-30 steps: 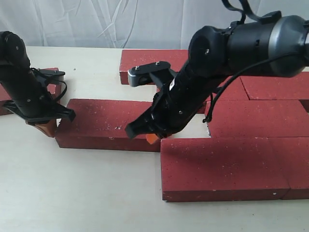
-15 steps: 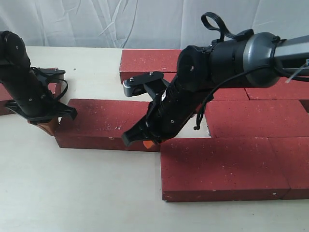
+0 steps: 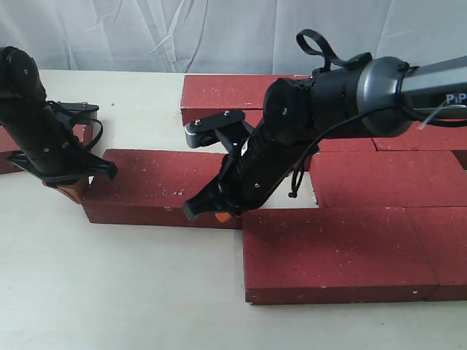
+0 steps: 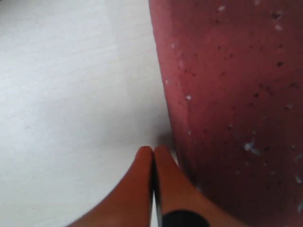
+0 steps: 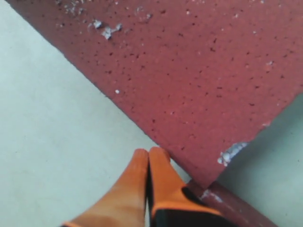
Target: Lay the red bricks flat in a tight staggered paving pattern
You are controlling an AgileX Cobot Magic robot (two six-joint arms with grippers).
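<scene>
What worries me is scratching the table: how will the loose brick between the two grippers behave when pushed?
The brick looks thick and solid, so probably heavy and stiff. Lying flat on the table, it should slide rather than tip. Its rough face will likely drag, and a push at one end, where the shut left gripper sits, could turn it.

pale wood table [image 3: 109, 292], white cloth backdrop [image 3: 182, 33]

Only the white letters "PiP", cut off at the picture's edge, could be read, printed on the right arm's [image 3: 427, 84] grey link.
</scene>
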